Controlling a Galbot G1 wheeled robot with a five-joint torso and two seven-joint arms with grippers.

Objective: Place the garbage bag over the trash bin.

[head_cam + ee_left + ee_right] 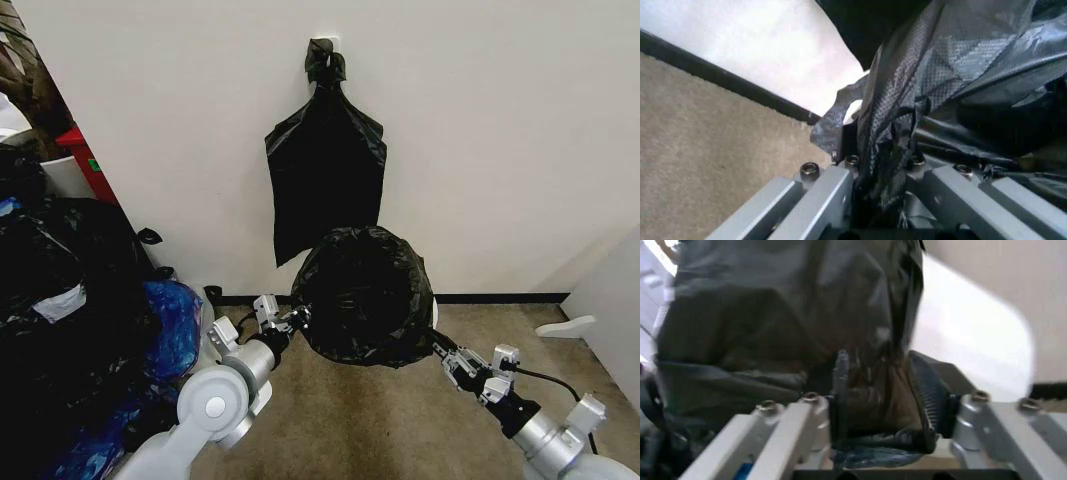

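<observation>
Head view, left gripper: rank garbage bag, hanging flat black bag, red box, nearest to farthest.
From the left gripper:
1. garbage bag, pinched in the gripper, stretched across to the right gripper.
2. flat black bag, hanging on the wall above and behind.
3. red box, far off on the left by the wall.

heap of black bags [60, 330] crowding left, carpet [360, 420] open right

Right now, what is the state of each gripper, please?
Left gripper: shut on the thin glossy black plastic garbage bag, at its left edge.
Right gripper: partly open on the garbage bag, at its right edge.
</observation>
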